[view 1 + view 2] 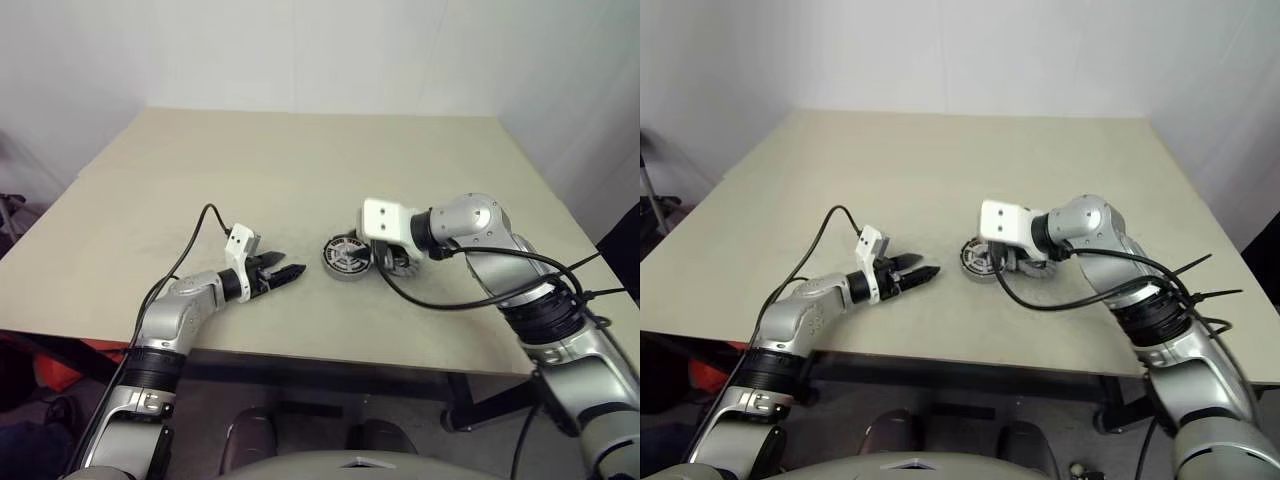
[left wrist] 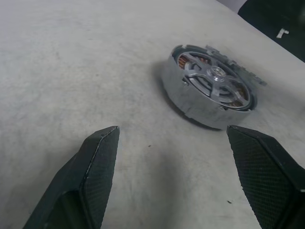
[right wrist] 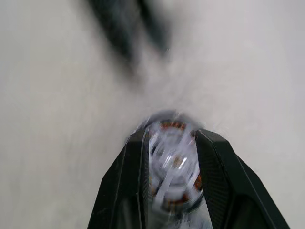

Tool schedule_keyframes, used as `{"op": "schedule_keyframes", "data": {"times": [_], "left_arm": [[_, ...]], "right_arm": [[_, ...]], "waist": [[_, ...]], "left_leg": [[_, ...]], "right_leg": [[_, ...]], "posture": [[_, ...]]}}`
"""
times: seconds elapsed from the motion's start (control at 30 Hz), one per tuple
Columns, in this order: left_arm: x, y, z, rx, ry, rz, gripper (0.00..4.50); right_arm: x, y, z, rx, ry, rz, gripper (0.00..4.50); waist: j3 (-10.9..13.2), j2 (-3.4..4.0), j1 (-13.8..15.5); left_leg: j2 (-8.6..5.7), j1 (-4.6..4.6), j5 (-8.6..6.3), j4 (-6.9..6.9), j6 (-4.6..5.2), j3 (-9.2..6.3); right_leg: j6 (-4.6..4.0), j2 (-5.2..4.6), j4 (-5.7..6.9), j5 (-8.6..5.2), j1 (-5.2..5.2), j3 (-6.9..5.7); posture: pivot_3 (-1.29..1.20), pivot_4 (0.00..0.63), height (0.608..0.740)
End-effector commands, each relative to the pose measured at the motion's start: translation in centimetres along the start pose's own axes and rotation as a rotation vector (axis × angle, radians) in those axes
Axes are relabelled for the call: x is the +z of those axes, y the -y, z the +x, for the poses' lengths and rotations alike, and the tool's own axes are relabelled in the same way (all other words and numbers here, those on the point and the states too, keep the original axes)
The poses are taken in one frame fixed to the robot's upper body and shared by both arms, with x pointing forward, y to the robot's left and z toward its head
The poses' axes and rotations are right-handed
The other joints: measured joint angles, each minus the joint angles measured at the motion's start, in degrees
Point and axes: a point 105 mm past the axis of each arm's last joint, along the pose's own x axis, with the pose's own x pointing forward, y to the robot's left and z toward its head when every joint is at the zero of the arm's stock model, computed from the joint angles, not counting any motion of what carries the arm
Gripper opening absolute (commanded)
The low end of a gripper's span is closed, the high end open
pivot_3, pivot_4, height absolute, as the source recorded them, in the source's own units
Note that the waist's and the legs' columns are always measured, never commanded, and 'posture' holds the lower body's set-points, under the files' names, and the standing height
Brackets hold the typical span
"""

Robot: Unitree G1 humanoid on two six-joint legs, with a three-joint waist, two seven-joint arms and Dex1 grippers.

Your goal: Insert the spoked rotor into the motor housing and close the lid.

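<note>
Poises right pincer (image 3: 170, 136), narrowly parted and empty, above motor housing (image 1: 348, 257), spoked rotor (image 2: 214, 81) seated inside, mid counter (image 1: 300, 160); holds left pincer (image 1: 292, 272) wide at its left. Risks nudging lid (image 2: 248, 74), just right of housing, or seating it crooked through an off-centre grip.

The right end effector (image 3: 174, 157) frames the blurred spoked rotor (image 3: 172, 162) in the motor housing (image 3: 164, 125).
</note>
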Motion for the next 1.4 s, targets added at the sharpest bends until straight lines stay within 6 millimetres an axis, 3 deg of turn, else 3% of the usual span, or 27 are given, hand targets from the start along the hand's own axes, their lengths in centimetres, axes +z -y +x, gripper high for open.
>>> {"op": "schedule_keyframes", "data": {"times": [0.03, 0.13, 0.27, 0.33, 0.47, 0.53, 0.7, 0.77, 0.8, 1.13, 1.4], "left_arm": [[2.0, 0.2, 0.3, -0.035, 0.045, 0.041, 3.80], [2.2, 0.0, 0.5, -0.044, 0.037, 0.050, 3.80], [2.3, -0.5, 0.9, -0.044, 0.022, 0.061, 3.80], [2.3, -0.6, 1.1, -0.048, 0.020, 0.061, 3.80], [2.1, -0.3, 1.9, -0.070, 0.021, 0.059, 3.80], [2.1, -0.3, 2.0, -0.072, 0.021, 0.058, 3.80], [1.8, -0.3, 2.0, -0.077, 0.016, 0.055, 3.80], [1.7, -0.3, 2.1, -0.079, 0.014, 0.054, 3.80], [1.7, -0.3, 2.1, -0.081, 0.013, 0.054, 3.80], [1.9, -0.5, 2.2, -0.067, 0.007, 0.063, 3.80], [2.1, -0.9, 1.8, -0.047, 0.004, 0.075, 3.80]], "right_arm": [[-0.2, 2.3, -1.5, -0.185, 0.139, 0.335, 1.53], [-1.7, 1.1, -2.1, -0.134, 0.192, 0.642, 1.53], [-4.5, 1.9, -4.8, -0.287, 0.370, 1.072, 1.53], [-5.6, 1.8, -5.7, -0.338, 0.399, 1.171, 1.53], [-9.8, 1.5, -9.1, -0.537, 0.403, 1.364, 1.53], [-10.9, 0.8, -9.8, -0.553, 0.386, 1.412, 2.01], [-13.0, -2.0, -10.9, -0.566, 0.333, 1.511, 3.69], [-13.3, -2.6, -11.0, -0.564, 0.323, 1.544, 4.36], [-13.5, -3.1, -11.0, -0.556, 0.315, 1.559, 4.44], [-13.3, -5.5, -8.6, -0.420, 0.269, 1.631, 4.44], [-13.1, -3.2, -4.9, -0.403, 0.291, 1.611, 4.44]], "waist": [[-0.01, 0.01, 0.15], [-0.02, -0.02, 0.89], [-0.02, 0.00, 1.06], [-0.03, 0.02, 1.55], [-0.06, 0.06, 1.96], [-0.07, 0.07, 2.15], [-0.15, 0.21, 2.21], [-0.22, 0.33, 2.18], [-0.26, 0.39, 2.20], [-0.32, 0.47, 2.40], [-0.32, 0.47, 1.69]], "left_leg": [[0.01, -0.01, 0.03, -0.02, -0.06, -0.01], [-0.08, 0.00, 0.04, -0.02, -0.07, -0.05], [-0.14, -0.07, 0.11, -0.04, -0.18, -0.02], [-0.12, -0.10, 0.15, -0.12, -0.25, -0.02], [-0.13, -0.07, 0.16, -0.18, -0.28, 0.00], [-0.16, -0.07, 0.17, -0.20, -0.29, 0.00], [-0.14, 0.01, 0.25, -0.32, -0.42, 0.01], [-0.15, 0.01, 0.27, -0.34, -0.47, 0.00], [-0.15, 0.01, 0.28, -0.34, -0.48, 0.00], [-0.14, 0.07, 0.35, -0.39, -0.59, -0.01], [-0.12, 0.15, 0.44, -0.46, -0.75, -0.01]], "right_leg": [[-0.01, 0.00, 0.02, 0.01, -0.02, -0.01], [-0.01, -0.02, -0.09, 0.01, 0.17, -0.02], [0.00, -0.07, -0.11, 0.01, 0.03, -0.01], [0.00, -0.06, -0.08, 0.01, -0.06, -0.01], [0.00, -0.07, -0.11, 0.01, -0.04, -0.01], [0.01, -0.09, -0.12, 0.00, -0.04, -0.01], [0.05, -0.08, -0.14, -0.01, -0.03, -0.01], [0.12, -0.08, -0.13, -0.05, -0.05, -0.01], [0.20, -0.08, -0.13, -0.10, -0.05, -0.01], [0.46, -0.09, -0.13, -0.24, -0.01, -0.02], [0.47, -0.09, -0.13, -0.25, -0.01, -0.02]], "posture": [[0.00, 0.000, 0.740], [0.00, 0.000, 0.740], [0.00, 0.000, 0.740], [0.00, 0.000, 0.740], [0.00, 0.000, 0.740], [0.00, 0.000, 0.740], [0.00, 0.000, 0.740], [0.00, 0.000, 0.740], [0.00, 0.000, 0.740], [0.00, 0.000, 0.740], [0.00, 0.000, 0.740]]}}
